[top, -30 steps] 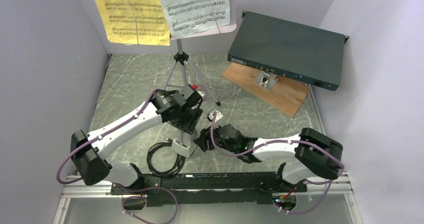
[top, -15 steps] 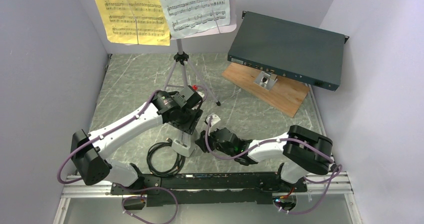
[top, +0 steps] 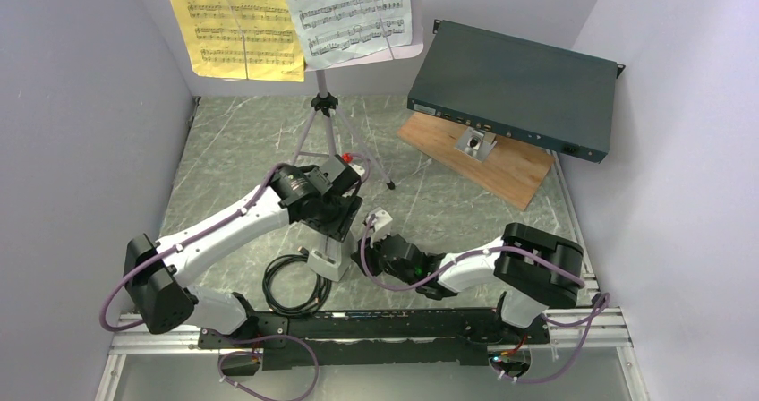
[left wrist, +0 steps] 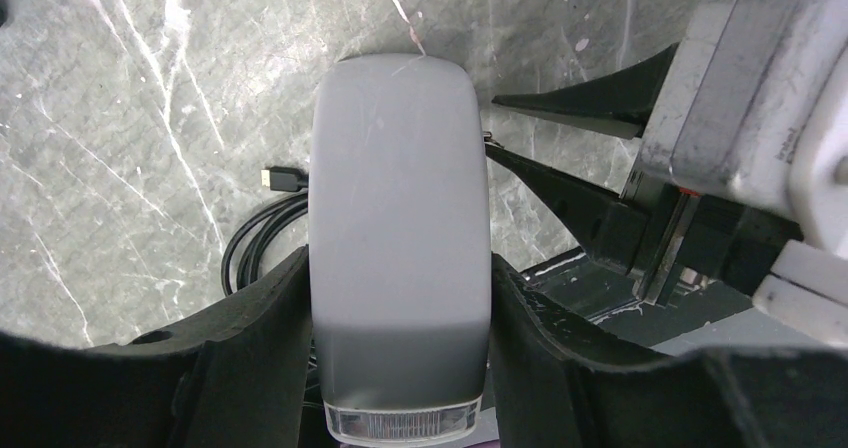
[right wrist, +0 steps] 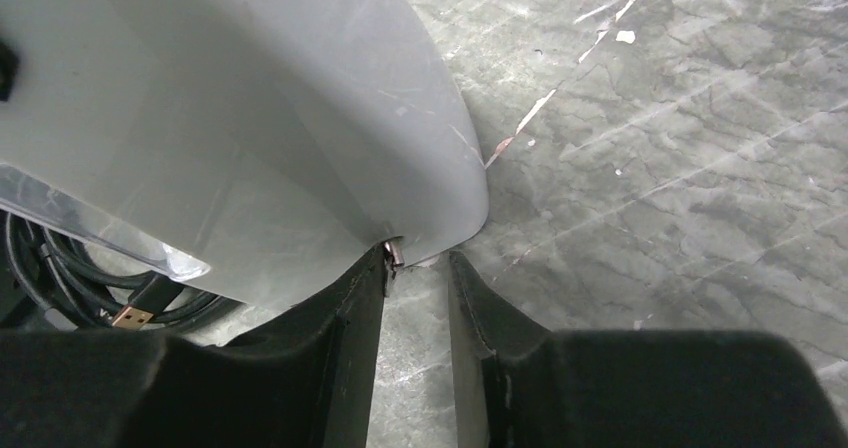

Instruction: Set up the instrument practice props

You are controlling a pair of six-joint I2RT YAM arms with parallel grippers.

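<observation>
The pale grey music stand [top: 324, 106] stands on its tripod at the back, with a yellow sheet-music page [top: 233, 16] and a white one [top: 353, 7] on it. My left gripper [top: 332, 231] is shut on the white metronome [top: 328, 264], both jaws pressed on its sides [left wrist: 400, 168], well above the table. My right gripper [top: 360, 245] is right beside the metronome's base. Its fingers are slightly apart [right wrist: 420, 258], and a small metal pin [right wrist: 392, 253] on the metronome's edge touches its left fingertip. These fingers [left wrist: 560, 193] also show in the left wrist view.
A coiled black cable [top: 286, 285] lies under and left of the metronome, near the front rail. The dark-green flat box [top: 515, 88] leans on a wooden board [top: 483, 164] at the back right. Grey walls close in on the left, back and right.
My right gripper has moved down until its fingertips reach the metronome's end. The left gripper still holds the metronome in nearly the same spot.
</observation>
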